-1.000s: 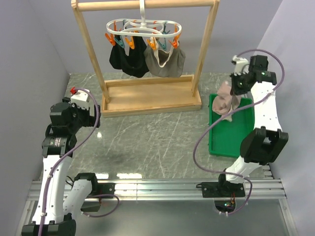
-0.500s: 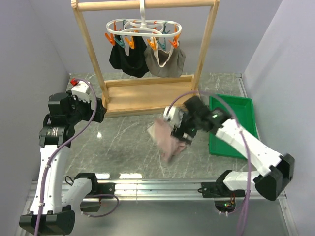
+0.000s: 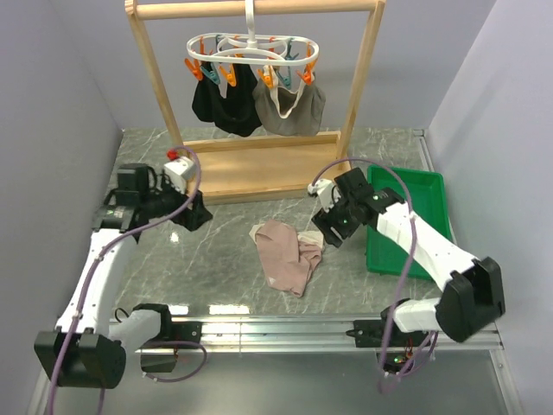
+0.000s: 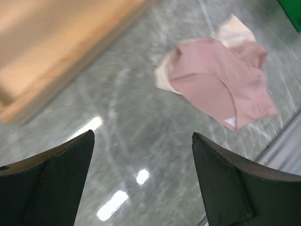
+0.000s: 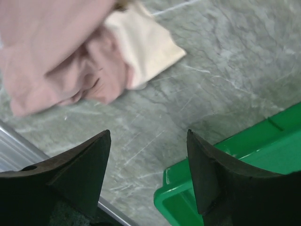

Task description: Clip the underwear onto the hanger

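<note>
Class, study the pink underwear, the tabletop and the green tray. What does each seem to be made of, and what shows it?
The underwear: soft matte fabric, probably a knit; it lies crumpled in folds. The tabletop: looks like grey-green veined marble or a marble-print laminate, polished; it reflects lights. The green tray: likely moulded plastic, uniform colour, smooth glossy rim.

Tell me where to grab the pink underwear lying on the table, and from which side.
Probably best to take the underwear by its cream waistband flap, coming down from above on the side nearer the green tray. That flap lies flat and sticks out past the crumpled pink fabric, towards the open right gripper, so a single edge can be pinched rather than a bunched heap.
</note>
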You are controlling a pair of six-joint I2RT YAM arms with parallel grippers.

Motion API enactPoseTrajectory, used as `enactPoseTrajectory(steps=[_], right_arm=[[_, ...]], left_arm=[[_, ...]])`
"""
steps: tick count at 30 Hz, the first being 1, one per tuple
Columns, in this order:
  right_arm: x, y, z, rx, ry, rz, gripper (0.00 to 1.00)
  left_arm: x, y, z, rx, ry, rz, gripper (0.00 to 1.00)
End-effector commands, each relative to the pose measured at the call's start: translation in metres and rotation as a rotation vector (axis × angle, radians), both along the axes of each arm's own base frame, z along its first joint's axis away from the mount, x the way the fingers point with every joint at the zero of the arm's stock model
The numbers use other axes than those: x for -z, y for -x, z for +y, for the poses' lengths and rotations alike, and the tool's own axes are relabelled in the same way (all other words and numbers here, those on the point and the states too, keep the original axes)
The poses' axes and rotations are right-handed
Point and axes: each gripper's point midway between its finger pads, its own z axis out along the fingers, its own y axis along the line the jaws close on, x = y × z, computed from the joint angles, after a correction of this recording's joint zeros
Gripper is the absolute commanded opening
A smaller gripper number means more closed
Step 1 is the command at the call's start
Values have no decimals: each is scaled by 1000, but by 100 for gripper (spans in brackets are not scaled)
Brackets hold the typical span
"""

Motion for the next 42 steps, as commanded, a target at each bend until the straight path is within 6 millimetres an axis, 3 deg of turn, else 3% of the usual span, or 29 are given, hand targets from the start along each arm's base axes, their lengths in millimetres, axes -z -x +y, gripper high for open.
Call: enactPoseTrajectory(steps=[1,5,9,12,17,23,31,33,34,36,37,38,40,42], right_arm=[[-11,-26,12,110,-109,18,72],[2,-33,12,185,-154,115,71],[15,-35,8,241,-182,218,69],[8,-39,0,275,-200,220,69],[-5,-37,-10,286,-210,194,69],[-7,-32,-19,300,-201,180,69],[-13,-35,-20,306,-209,177,69],[-13,-34,-21,310,-207,180,69],[-13,-33,-21,308,-208,177,69],[-10,-31,-22,311,-208,174,68],[-9,-31,-22,313,-208,176,68],[-9,-31,-22,311,-212,170,68],[-5,-29,-21,313,-213,180,68],[-4,-28,-20,308,-218,185,68]], left_arm=[[7,-11,-42,85,46,-50,90],[37,-14,-89,152,-19,18,83],[71,-38,-129,174,-84,114,73],[95,-60,-149,163,-143,166,65],[114,-67,-175,226,-143,234,64],[128,-56,-185,280,-151,271,53],[160,-33,-197,335,-193,370,52],[167,-29,-196,336,-201,390,46],[168,-29,-194,329,-205,392,36],[161,-27,-191,318,-212,394,24],[156,-25,-189,317,-217,391,10],[140,-23,-185,309,-212,367,3],[122,-16,-178,325,-210,328,1],[107,13,-166,379,-210,353,0]])
